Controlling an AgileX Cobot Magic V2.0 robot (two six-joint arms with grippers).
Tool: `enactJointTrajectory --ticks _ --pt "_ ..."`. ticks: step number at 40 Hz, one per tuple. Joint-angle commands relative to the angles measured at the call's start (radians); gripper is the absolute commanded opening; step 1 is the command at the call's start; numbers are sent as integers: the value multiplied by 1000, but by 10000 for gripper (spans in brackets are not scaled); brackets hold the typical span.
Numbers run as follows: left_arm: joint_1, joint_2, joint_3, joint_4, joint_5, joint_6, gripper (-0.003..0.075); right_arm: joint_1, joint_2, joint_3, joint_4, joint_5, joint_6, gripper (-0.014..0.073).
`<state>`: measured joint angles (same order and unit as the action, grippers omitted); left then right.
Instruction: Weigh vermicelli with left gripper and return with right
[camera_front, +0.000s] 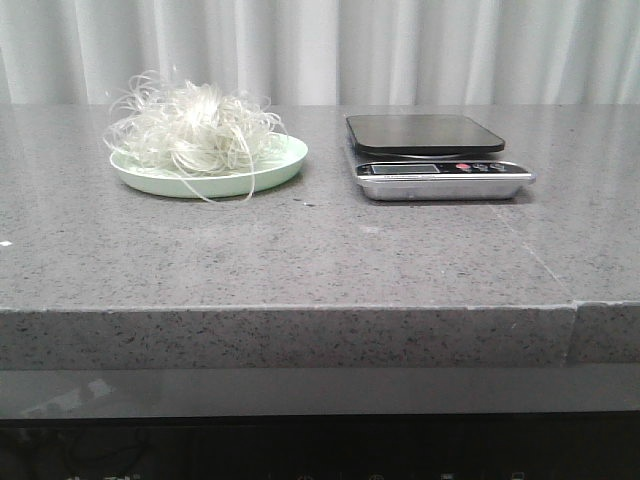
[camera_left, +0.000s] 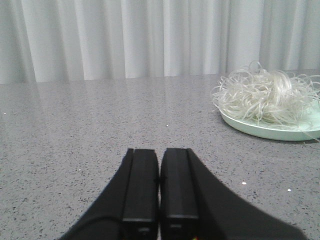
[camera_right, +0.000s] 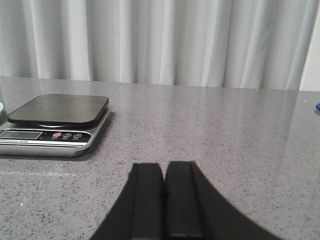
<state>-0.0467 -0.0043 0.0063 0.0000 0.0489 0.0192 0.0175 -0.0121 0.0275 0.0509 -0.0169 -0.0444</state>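
Resting vermicelli (camera_left: 267, 97), apart from left fingers (camera_left: 140, 185)

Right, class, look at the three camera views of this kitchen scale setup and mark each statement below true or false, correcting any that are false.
1. The vermicelli sits on the pale green plate. True.
2. The scale has a bowl on its platform. False: the dark platform is bare.
3. In the front view, the plate is left of the scale. True.
4. The left gripper is shut on the vermicelli. False: its fingers are closed together on nothing, apart from the plate.
5. The right gripper is closed and holds nothing. True.
6. The plate and scale touch. False: bare countertop lies between them.
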Motion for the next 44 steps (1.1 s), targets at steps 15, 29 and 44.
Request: enactJointTrajectory --ticks 15,29,44 --pt "1 -23 35 -7 -81 -8 156 -4 -15 -5 -5 -75 -4 134" --pt "1 -23 35 -7 -91 -8 156 -4 -15 -5 -6 -83 -5 134" --pt "1 14 -270 13 -13 -8 156 -4 9 -321 18 139 -4 134"
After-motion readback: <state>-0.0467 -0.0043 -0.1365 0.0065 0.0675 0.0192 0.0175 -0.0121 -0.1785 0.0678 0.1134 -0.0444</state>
